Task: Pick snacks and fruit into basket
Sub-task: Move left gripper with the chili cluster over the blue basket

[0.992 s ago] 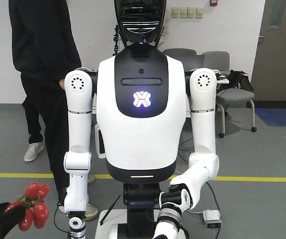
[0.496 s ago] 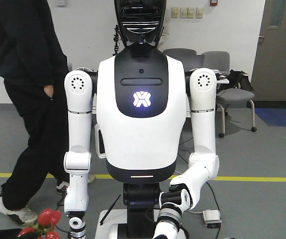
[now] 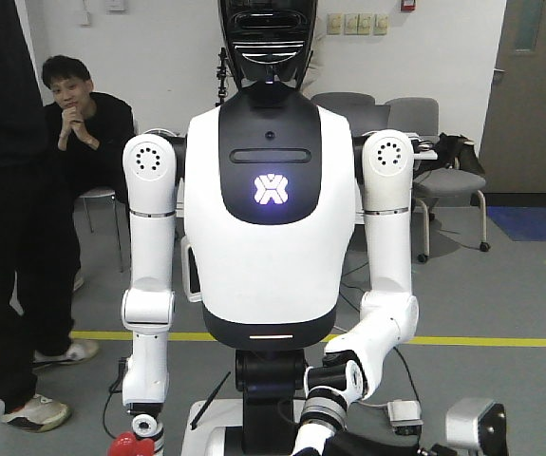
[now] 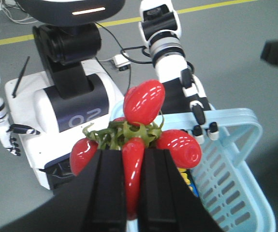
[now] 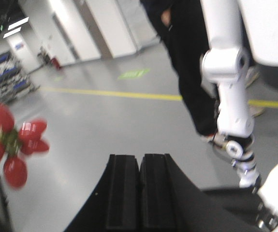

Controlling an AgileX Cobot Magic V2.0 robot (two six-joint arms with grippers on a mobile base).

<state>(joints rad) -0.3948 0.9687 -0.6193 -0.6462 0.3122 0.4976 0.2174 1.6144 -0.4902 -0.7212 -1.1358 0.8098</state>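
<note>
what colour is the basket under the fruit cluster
Pale blue, with slotted walls and a rounded rim; the basket shows best in the left wrist view.

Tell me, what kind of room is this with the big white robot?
Probably a robot lab or test room. A white humanoid robot stands on a grey floor with a yellow tape line, office chairs sit by the wall, and a man watches.

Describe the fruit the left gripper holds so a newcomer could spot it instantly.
In the left wrist view, start at the pale blue basket. Just left of it, the left gripper clamps a fruit cluster: glossy red ovals fanning from a green stem, the only red thing there.
</note>
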